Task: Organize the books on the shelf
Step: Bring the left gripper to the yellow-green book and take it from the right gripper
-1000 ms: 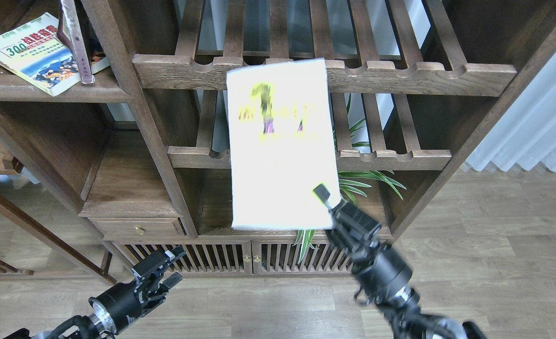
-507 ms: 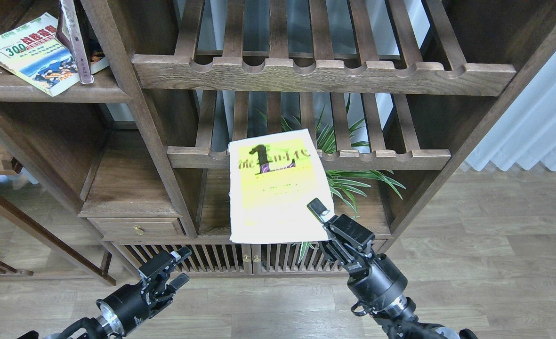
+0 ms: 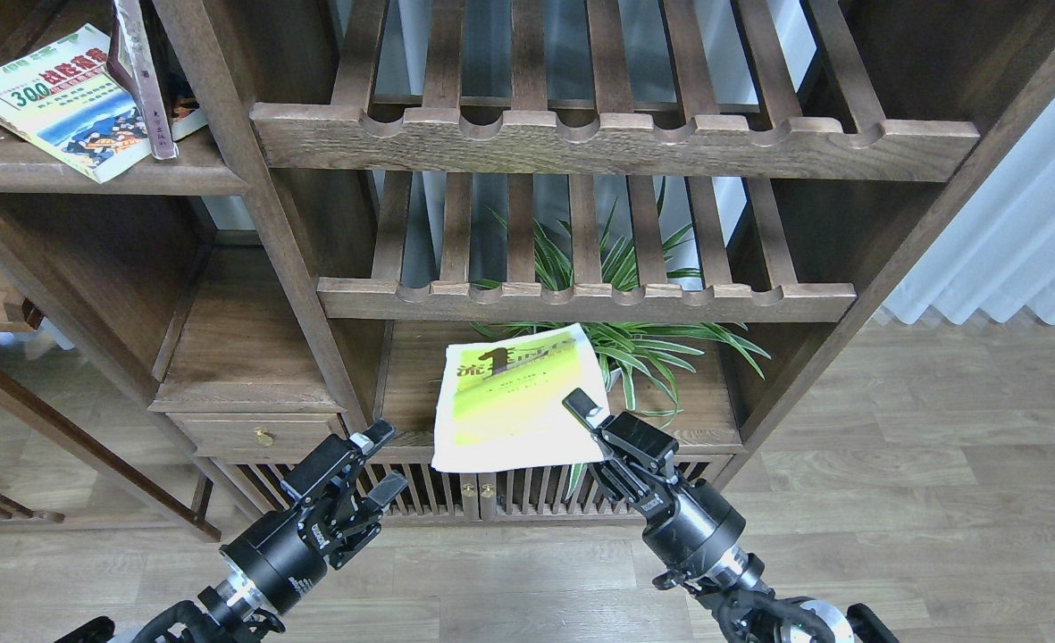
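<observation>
My right gripper (image 3: pixel 591 425) is shut on the lower right corner of the yellow-green book (image 3: pixel 511 402), which is tilted back, cover up, low in front of the bottom compartment. My left gripper (image 3: pixel 380 466) is open and empty, left of and below the book. The "300" book (image 3: pixel 62 103) lies flat on the dark solid shelf (image 3: pixel 98 170) at the upper left. The dark maroon book (image 3: pixel 146 76) leans upright beside it, spine toward me.
Two slatted racks with scalloped rails, an upper one (image 3: pixel 616 143) and a lower one (image 3: pixel 581 299), span the middle. A spider plant (image 3: pixel 643 348) stands behind the held book. A small drawer (image 3: pixel 263 433) and slatted cabinet doors (image 3: pixel 456 491) are below. White curtain (image 3: pixel 1018 232) at right.
The right gripper has lowered the yellow-green book from the upper rack's height to the bottom compartment and tipped it flatter, uncovering the plant. The left gripper has moved up and right, toward the book.
</observation>
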